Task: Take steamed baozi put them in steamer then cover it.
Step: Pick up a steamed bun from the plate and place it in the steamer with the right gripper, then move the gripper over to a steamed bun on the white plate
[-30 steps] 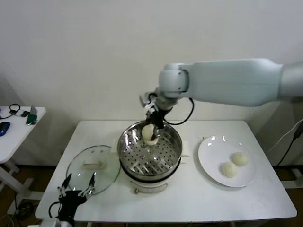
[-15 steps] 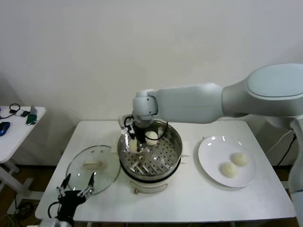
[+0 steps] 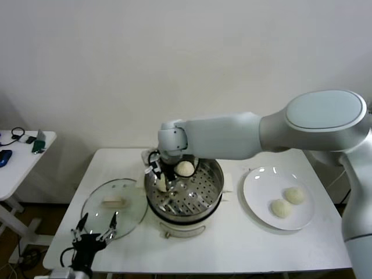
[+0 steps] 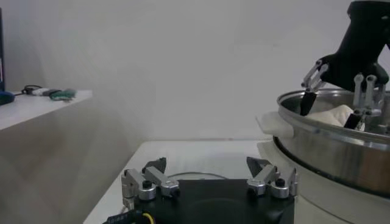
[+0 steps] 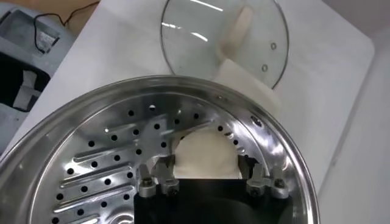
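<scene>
Baozi Go Into the Steamer

Baozi are the small round white buns. Two of them are inside the steamer (image 3: pixel 185 189). One bun (image 3: pixel 185 168) sits on the holey tray at the far side. The other bun (image 5: pixel 206 156) sits at the steamer's left wall, right between the fingers of the right tool (image 3: pixel 160 181). The right tool's fingers stand apart, one on each side of this bun, and I cannot tell if they touch it. It looks let go, resting on the tray.

Two more buns (image 3: pixel 288 201) wait on the white plate (image 3: pixel 256 192), which sits on the surface (image 3: pixel 232 244) to the right of the steamer, well apart from the right tool. The right arm is the nearer arm to the plate. I think that tool must lift straight up out of the steamer, then swing to the right to get them. The buns are round, so they have no long side and point no way. The tool can come down on them from above.

The cover (image 3: pixel 113 204) lies flat on the surface just left of the steamer, with its pale handle (image 3: pixel 112 203) on top. That handle is long and lies left to right. The left tool (image 3: pixel 93 235) rests by the near edge of the cover, with its fingers wide apart and holding nothing. It is the nearer tool to the cover.
</scene>
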Tool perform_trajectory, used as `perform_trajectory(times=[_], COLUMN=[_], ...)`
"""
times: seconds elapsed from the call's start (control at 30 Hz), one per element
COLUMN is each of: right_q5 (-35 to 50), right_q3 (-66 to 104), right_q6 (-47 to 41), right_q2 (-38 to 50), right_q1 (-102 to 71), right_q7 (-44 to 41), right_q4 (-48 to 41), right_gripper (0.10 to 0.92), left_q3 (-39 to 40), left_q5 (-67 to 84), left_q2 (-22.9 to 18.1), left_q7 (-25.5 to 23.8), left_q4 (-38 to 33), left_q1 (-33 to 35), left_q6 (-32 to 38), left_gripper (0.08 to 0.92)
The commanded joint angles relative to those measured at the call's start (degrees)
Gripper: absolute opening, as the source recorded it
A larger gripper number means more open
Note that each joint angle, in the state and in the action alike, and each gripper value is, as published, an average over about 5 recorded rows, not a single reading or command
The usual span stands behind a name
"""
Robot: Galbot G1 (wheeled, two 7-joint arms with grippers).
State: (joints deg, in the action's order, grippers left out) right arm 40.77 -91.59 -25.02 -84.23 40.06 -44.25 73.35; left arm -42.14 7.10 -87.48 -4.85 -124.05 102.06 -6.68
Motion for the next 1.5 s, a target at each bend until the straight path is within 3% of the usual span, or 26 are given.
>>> perform_trajectory(times=[0.03, 0.2, 0.4, 0.7, 1.03, 1.5], right_q5=[-0.25, -0.17, -6.25, -21.39, -26.99, -28.28], right_q3=[0.42, -5.36, -17.08, -17.72, -1.29, 8.62], right_q6=[4.56, 8.53, 11.98, 12.34, 11.56, 10.82], right_q2=[5.94, 19.89, 38.32, 57.01, 56.72, 50.73], right_q1=[5.89, 15.46, 23.15, 9.9, -10.95, -22.79], right_q7=[-3.8, -9.74, -13.08, -10.75, -9.55, -8.04], right_q4=[4.28, 10.32, 15.59, 14.77, 6.0, -1.45], right_gripper=[0.817, 0.822, 0.823, 0.823, 0.823, 0.823], left_q3=[0.08, 0.5, 0.83, 0.85, 0.69, 0.16], left_q5=[-0.18, -0.66, -1.07, -1.32, -1.69, -1.72], left_q2=[-0.12, -0.49, -0.67, -0.54, -0.99, -1.32], left_q7=[-0.03, -0.06, -0.13, -0.29, -0.27, -0.09], left_q4=[-0.29, -0.47, -0.68, -0.95, -0.93, -0.63], left_q1=[0.28, 0.29, 0.28, 0.48, 1.24, 1.91], left_q6=[0.07, 0.01, -0.08, -0.12, 0.14, 0.42], left_gripper=[0.823, 0.823, 0.823, 0.823, 0.823, 0.823])
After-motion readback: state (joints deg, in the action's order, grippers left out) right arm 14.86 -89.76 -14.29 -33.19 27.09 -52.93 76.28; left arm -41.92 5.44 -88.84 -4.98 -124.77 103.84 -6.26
